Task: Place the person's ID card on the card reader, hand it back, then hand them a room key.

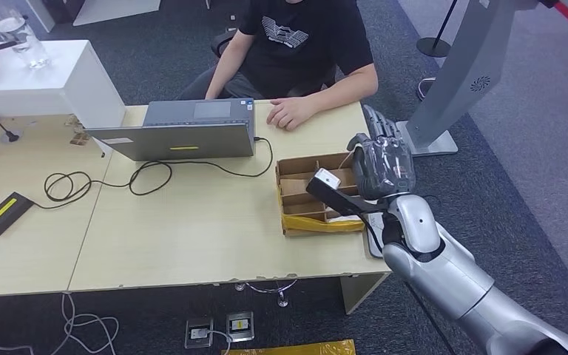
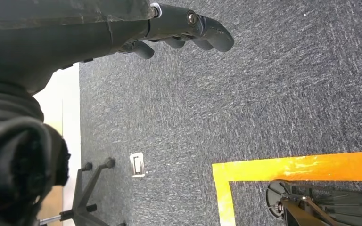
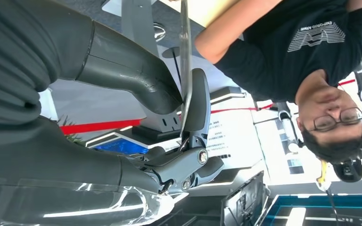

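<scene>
My right hand point(image 1: 381, 164) is raised above the right end of the wooden table point(image 1: 192, 229), over an open cardboard box point(image 1: 290, 168) with dividers. In the right wrist view a thin card point(image 3: 185, 56), seen edge-on, is pinched between the thumb point(image 3: 127, 70) and a finger point(image 3: 200, 101). I cannot tell whether it is the ID card or a room key. A person in a black T-shirt point(image 1: 303, 44) sits across the table, one hand point(image 1: 290, 115) resting on the tabletop beyond the box. My left hand point(image 2: 184, 26) hangs over the carpet, holding nothing, fingers loosely apart.
An open grey laptop point(image 1: 185, 133) stands at the table's far middle, a black cable point(image 1: 148, 174) trailing from it. A flat black device with a yellow stripe point(image 1: 4, 212) lies at the left. A grey stand point(image 1: 458, 74) rises to the right of the table.
</scene>
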`<act>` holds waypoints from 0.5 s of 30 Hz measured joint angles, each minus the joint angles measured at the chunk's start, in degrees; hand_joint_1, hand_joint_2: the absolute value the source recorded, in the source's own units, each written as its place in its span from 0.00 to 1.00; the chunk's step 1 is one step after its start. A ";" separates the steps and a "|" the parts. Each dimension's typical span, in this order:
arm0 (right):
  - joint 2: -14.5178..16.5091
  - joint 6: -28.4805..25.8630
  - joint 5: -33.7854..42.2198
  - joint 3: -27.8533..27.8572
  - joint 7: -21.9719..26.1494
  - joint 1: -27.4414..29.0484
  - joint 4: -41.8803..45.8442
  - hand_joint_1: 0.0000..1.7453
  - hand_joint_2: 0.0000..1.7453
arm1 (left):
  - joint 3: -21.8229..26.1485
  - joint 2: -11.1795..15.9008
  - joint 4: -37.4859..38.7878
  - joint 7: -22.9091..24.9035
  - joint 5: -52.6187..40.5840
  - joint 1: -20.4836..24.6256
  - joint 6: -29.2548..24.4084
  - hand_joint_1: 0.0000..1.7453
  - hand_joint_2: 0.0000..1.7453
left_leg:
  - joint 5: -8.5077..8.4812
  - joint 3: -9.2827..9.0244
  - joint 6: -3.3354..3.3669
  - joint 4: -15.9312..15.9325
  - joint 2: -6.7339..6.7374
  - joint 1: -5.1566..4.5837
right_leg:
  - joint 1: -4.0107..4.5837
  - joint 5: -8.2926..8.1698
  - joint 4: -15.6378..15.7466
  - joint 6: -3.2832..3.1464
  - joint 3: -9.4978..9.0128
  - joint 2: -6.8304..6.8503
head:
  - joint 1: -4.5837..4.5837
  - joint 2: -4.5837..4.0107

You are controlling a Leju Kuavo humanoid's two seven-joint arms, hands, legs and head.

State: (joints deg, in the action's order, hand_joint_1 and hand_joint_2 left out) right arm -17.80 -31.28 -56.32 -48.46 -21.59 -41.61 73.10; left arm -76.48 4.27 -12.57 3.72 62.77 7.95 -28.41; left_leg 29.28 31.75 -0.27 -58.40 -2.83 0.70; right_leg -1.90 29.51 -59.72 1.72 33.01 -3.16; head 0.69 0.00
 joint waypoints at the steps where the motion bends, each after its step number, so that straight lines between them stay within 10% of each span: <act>1: -0.09 -0.01 0.01 0.05 -0.01 0.01 0.26 1.00 1.00 | 0.00 -0.01 0.00 0.00 -0.01 0.00 -0.01 0.00 0.00 | 0.00 0.00 0.00 0.00 0.00 0.00 | 0.00 0.00 0.00 0.00 0.00 0.00 | 0.01 0.00; 15: -1.15 -0.82 3.35 0.92 -0.70 0.09 0.83 1.00 1.00 | -0.52 -0.07 0.00 -0.01 -0.71 0.01 0.01 0.00 0.00 | 0.00 0.01 0.00 0.00 0.00 0.00 | 0.00 0.00 0.00 0.00 0.00 0.01 | 0.01 0.00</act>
State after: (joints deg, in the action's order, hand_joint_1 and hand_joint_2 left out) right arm -18.94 -32.10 -52.97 -47.54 -22.30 -41.52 73.93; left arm -77.00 4.20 -12.57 3.72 62.06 7.96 -28.40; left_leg 29.28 31.76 -0.27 -58.40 -2.84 0.70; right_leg -1.91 29.51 -59.72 1.72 33.01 -3.15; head 0.70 0.00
